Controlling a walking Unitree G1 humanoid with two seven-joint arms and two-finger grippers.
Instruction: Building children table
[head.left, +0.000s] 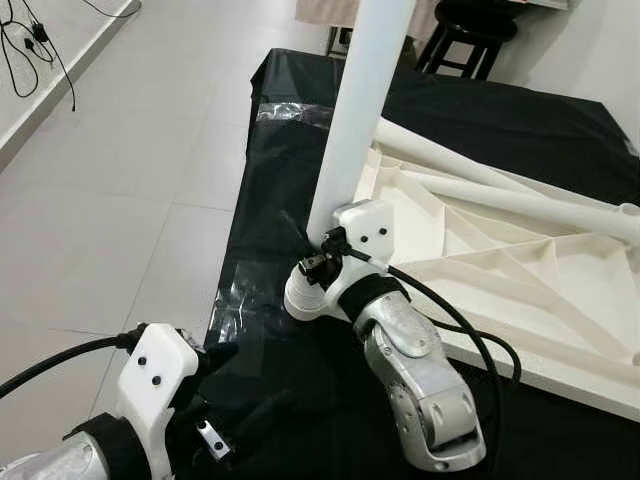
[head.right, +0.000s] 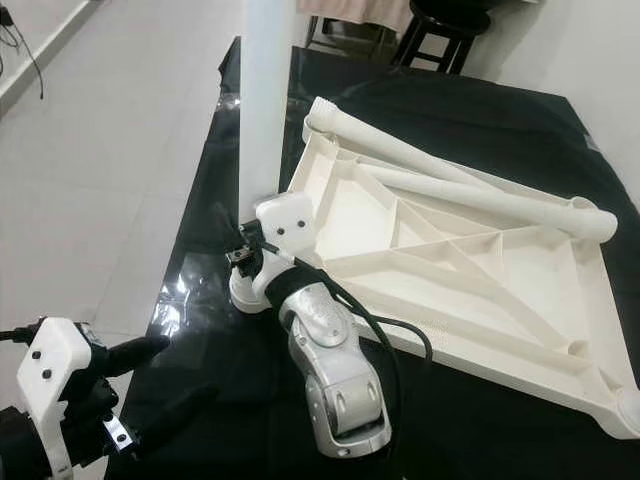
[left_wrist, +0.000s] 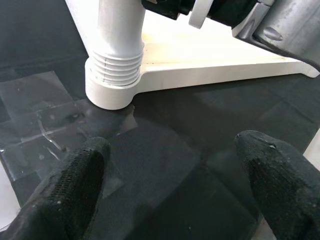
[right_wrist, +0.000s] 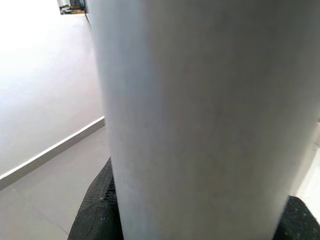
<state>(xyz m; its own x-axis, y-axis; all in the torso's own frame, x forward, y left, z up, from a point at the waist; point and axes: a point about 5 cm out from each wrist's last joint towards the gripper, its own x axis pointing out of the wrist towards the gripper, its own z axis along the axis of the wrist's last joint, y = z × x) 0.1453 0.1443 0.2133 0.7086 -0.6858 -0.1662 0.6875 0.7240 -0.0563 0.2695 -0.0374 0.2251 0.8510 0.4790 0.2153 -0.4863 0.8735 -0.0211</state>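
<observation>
Left eye view: a white table top (head.left: 520, 290) lies upside down on a black sheet (head.left: 300, 390), with two loose legs (head.left: 510, 195) resting across its ribbed underside. A third leg (head.left: 350, 130) stands upright in the near corner socket (left_wrist: 107, 92). The right gripper (head.left: 325, 250) is pinched around this upright leg just above the socket. The left gripper (left_wrist: 170, 185) hovers nearby over the sheet, its fingers (left_wrist: 70, 185) spread apart and holding nothing.
</observation>
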